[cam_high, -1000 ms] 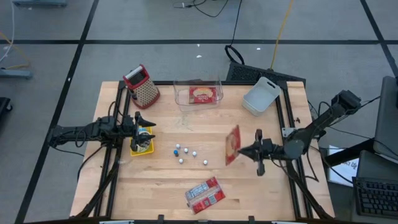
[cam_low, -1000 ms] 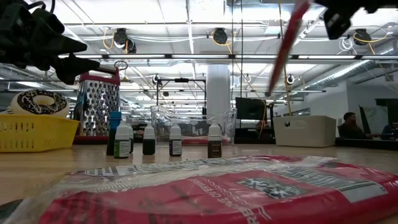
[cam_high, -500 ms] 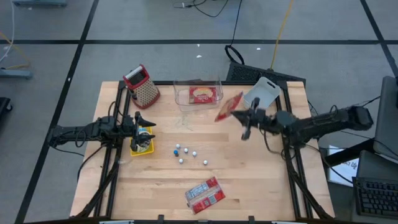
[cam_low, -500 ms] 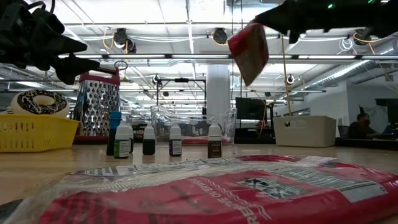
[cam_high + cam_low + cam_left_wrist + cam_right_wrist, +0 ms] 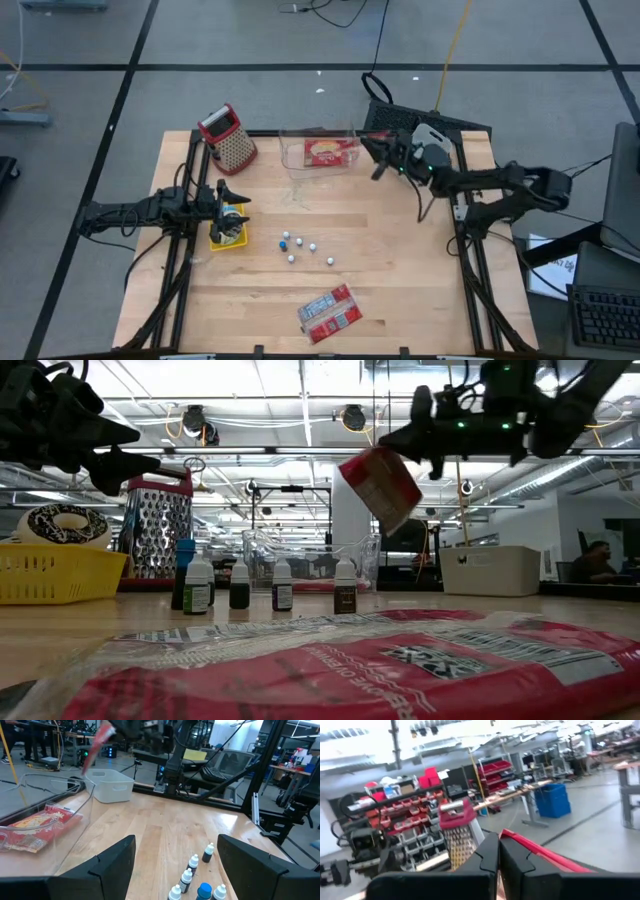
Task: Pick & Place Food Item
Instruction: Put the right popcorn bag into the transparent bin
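My right gripper [image 5: 376,150] is shut on a red food packet [image 5: 380,485], high above the table's far side, just right of a clear container [image 5: 318,150]. Another red packet [image 5: 325,153] lies flat inside that container. A third red packet [image 5: 328,310] lies flat near the table's front edge. At the table's left, my left gripper [image 5: 175,865] stands open and level over a yellow basket [image 5: 228,230], with nothing between its fingers. My right gripper pinches the red packet by its upper edge [image 5: 385,452] between its two shut fingers. The fingers come about level from the table's right side. The packet hangs below them, tilted and clear of the table; the right wrist view shows its red edge [image 5: 540,854] running past the fingertips.
A white bin [image 5: 420,153] stands at the far right, behind my right arm. A metal grater [image 5: 228,135] stands at the far left. Several small dropper bottles [image 5: 300,245] stand mid-table. The yellow basket holds a doughnut [image 5: 62,522].
My right gripper, staying shut on the red packet, has swung from the right middle of the table toward the far edge, ending beside the clear container. The packet has travelled with it, clear of the table, and has turned in the hold.
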Motion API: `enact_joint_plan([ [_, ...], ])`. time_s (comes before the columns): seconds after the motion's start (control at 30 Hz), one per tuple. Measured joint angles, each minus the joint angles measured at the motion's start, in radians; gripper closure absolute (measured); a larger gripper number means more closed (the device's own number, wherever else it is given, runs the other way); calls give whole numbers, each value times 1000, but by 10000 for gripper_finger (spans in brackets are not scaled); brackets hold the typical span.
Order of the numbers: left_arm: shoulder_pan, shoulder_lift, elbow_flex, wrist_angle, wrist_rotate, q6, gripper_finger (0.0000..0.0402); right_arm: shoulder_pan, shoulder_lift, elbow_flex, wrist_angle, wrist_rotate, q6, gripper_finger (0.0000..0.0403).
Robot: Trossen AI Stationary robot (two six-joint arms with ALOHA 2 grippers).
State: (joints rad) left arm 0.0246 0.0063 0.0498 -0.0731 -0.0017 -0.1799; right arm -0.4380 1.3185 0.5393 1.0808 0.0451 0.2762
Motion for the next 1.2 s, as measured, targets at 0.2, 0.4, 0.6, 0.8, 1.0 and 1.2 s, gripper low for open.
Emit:
enact_joint_plan([
  [0.2,0,0,0,0,0,0,121,-15,164,214,-26,-77,-42,403],
  [0.4,0,0,0,0,0,0,121,-20,391,471,-234,-135,-126,403],
  [0.6,0,0,0,0,0,0,121,-46,599,691,-273,-393,-25,403],
  [0.8,0,0,0,0,0,0,121,-98,668,763,-311,-629,155,403],
  [1.0,0,0,0,0,0,0,121,-161,634,763,-476,-724,174,403],
  [1.2,0,0,0,0,0,0,121,-219,602,764,-592,-755,159,403],
])
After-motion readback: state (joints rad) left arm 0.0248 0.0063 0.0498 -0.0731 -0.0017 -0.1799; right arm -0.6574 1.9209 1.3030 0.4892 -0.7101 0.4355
